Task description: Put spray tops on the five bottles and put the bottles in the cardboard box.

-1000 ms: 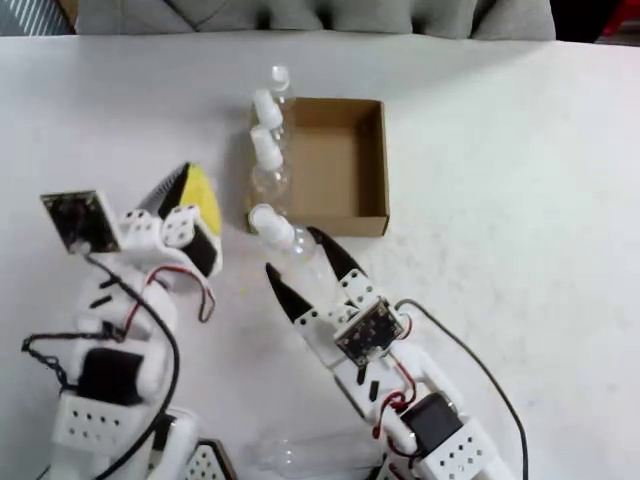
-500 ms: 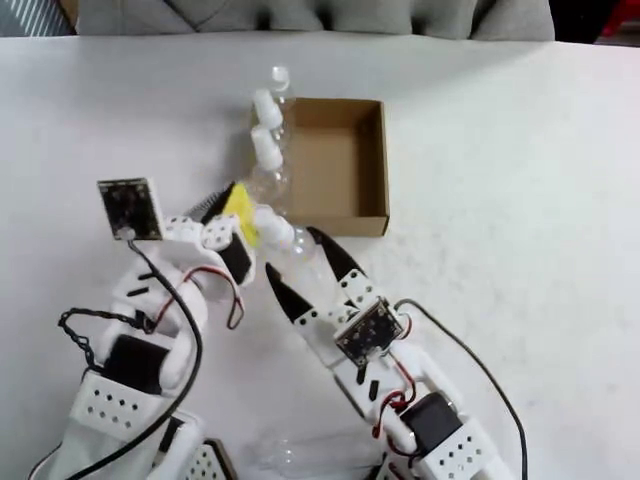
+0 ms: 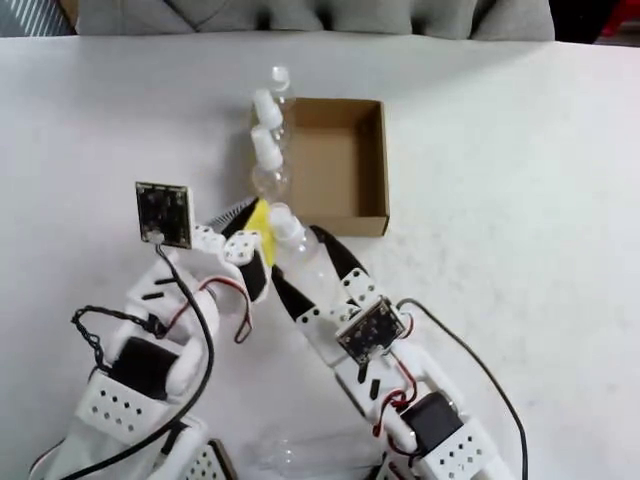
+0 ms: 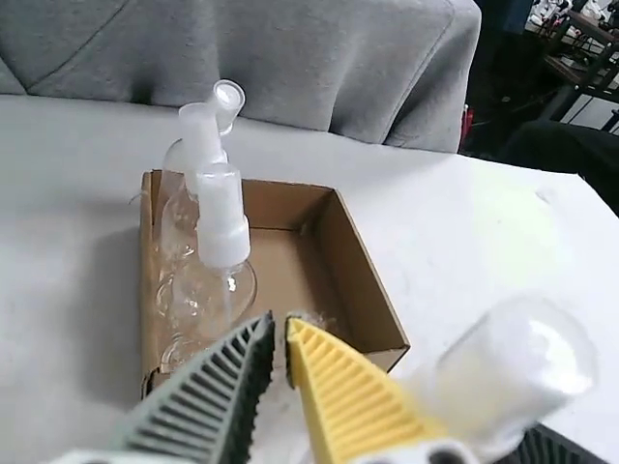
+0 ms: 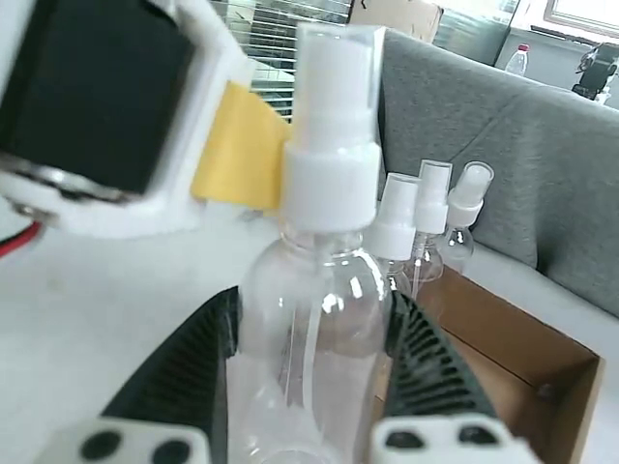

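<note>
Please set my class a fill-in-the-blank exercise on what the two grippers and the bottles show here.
1. The right gripper is shut on one ____.
2. ____ bottles stand in the box.
3. The left gripper's ____ finger is beside the held spray top.
Missing words: bottle; three; yellow.
</note>
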Available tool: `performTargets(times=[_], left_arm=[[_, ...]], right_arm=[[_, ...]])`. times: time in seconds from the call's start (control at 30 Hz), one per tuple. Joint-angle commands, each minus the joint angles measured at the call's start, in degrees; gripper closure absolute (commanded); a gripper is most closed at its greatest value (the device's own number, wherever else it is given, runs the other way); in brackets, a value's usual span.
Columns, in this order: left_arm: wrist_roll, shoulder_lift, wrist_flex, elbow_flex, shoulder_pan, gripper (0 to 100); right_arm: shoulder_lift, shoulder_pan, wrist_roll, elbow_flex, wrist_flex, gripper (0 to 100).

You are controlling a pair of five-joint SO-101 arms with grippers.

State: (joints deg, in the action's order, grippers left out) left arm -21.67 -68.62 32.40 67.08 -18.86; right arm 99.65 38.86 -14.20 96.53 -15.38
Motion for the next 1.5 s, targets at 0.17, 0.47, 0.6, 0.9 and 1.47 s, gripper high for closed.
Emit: performTargets(times=[0.17,0.47,0.6,0.9,1.47], left_arm=[[0.62,0.4,-0.7,0.35,-0.84,98],[0.18,0.48,-6.77,0.7,5.32,98],[-2.73,0.48,-11.25,0.79,8.22,98],[-8.62,0.48,-13.36,1.14,5.14,98],[-6.07,0.4,-13.45,2.9,7.96,98]], right_arm=[[1.1,-0.22,-0.62,0.53,-0.04,98.2],[1.1,-0.22,-0.62,0.53,-0.04,98.2],[1.1,-0.22,-0.62,0.53,-0.04,98.2],[1.1,-0.22,-0.62,0.53,-0.13,98.2],[1.1,-8.22,0.97,-1.49,0.22,98.2]])
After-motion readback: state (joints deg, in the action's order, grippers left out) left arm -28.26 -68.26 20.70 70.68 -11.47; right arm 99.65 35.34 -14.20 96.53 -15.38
